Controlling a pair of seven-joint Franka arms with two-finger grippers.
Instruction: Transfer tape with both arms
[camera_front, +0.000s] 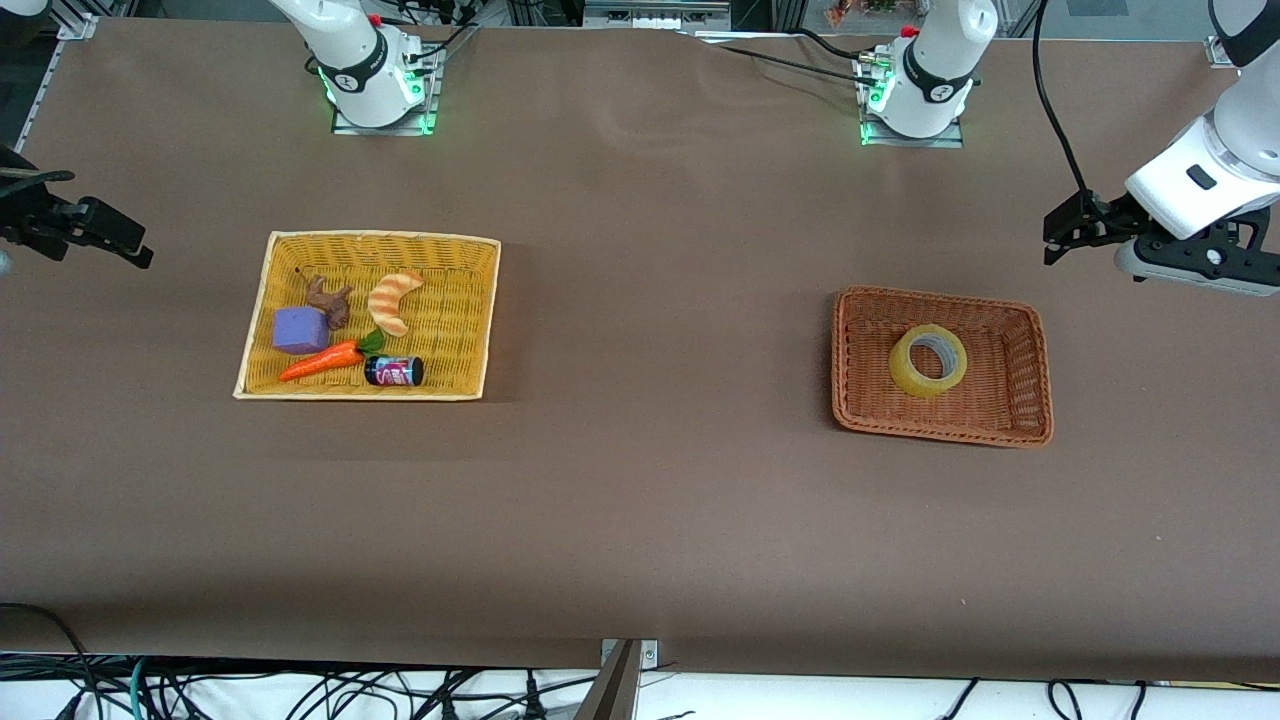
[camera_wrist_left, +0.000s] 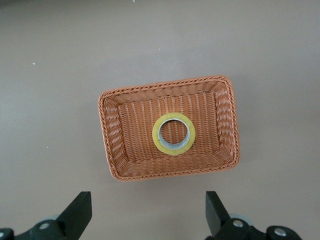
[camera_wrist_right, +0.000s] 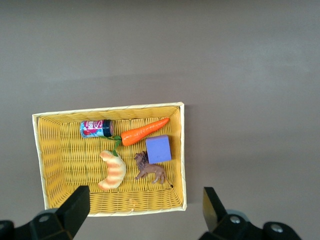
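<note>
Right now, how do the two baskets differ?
The yellow basket holds several toys: a carrot, croissant, purple block, brown animal and small can. The brown basket holds only the tape. The yellow one sits toward the right arm's end of the table, the brown one toward the left arm's end. Both are rectangular, shallow and woven.

Tape (camera_front: 928, 360) lies alone in the brown basket (camera_front: 1030, 385), open from above; only the low rim surrounds it. Bare worktop (camera_front: 660, 330) separates the two baskets.
</note>
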